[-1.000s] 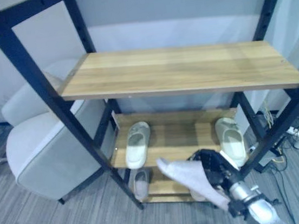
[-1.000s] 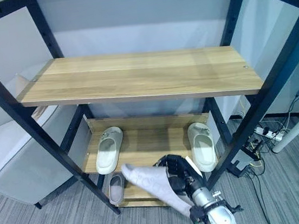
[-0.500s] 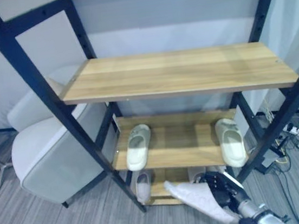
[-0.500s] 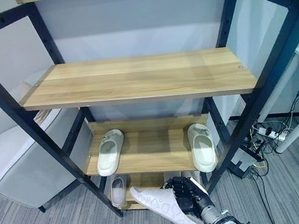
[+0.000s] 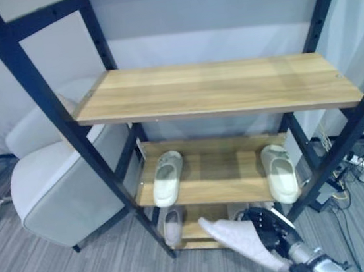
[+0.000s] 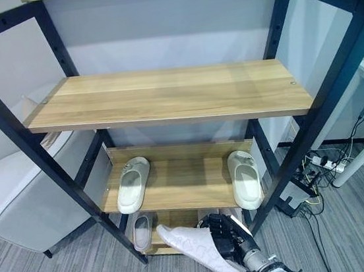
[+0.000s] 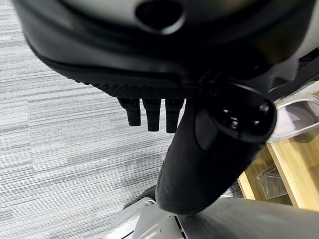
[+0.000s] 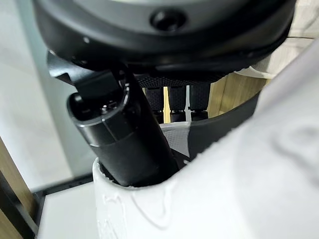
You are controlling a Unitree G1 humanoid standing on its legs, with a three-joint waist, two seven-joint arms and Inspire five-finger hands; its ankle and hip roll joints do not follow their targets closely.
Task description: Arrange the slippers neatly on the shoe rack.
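Since the earlier frames the held slipper [image 6: 194, 247] has been lowered slightly, at the bottom shelf's front edge at 6 o'clock. On the rack [image 6: 164, 98], a pale slipper [image 6: 133, 184] lies at the middle shelf's 9 o'clock end, a small slipper [image 6: 140, 232] below it, and another [image 6: 245, 178] at 3 o'clock. The right hand [image 6: 229, 236] is clamped on the held slipper, thumb [image 8: 124, 139] inside. The left hand [image 7: 149, 74] hangs over carpet, fingers relaxed, holding nothing.
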